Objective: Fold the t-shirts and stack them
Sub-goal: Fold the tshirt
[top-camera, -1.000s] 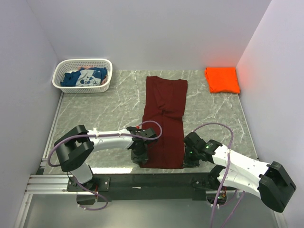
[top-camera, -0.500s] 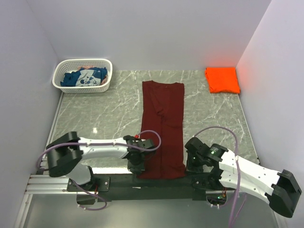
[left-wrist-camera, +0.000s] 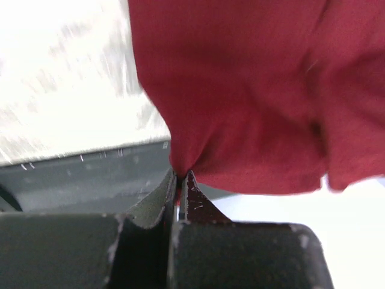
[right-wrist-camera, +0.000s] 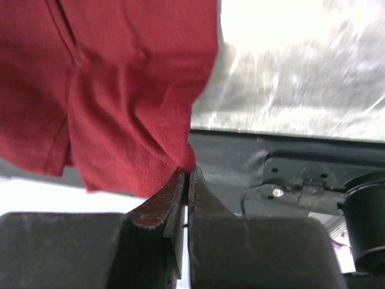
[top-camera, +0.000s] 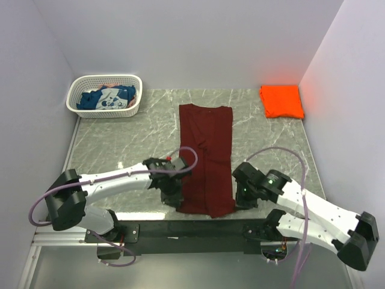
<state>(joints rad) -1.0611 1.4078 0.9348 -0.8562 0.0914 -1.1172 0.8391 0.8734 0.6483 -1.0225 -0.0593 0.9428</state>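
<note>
Near the front edge of the table [top-camera: 132, 138], the left gripper [left-wrist-camera: 180, 179] and right gripper [right-wrist-camera: 187, 176] each clamp only a sliver of hem corner on the maroon t-shirt [top-camera: 206, 150], which lies lengthwise mid-table, so uneven lifting could pull one corner free and skew the fold, while the orange t-shirt [top-camera: 281, 101] waits folded at the far right

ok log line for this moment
left gripper: shut on dark maroon cloth t-shirt near-left corner | right gripper: shut on its near-right corner

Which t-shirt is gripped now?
The maroon t-shirt, its near corners pinched by the left gripper and right gripper; the orange t-shirt lies folded, the blue t-shirt is in the basket.
</note>
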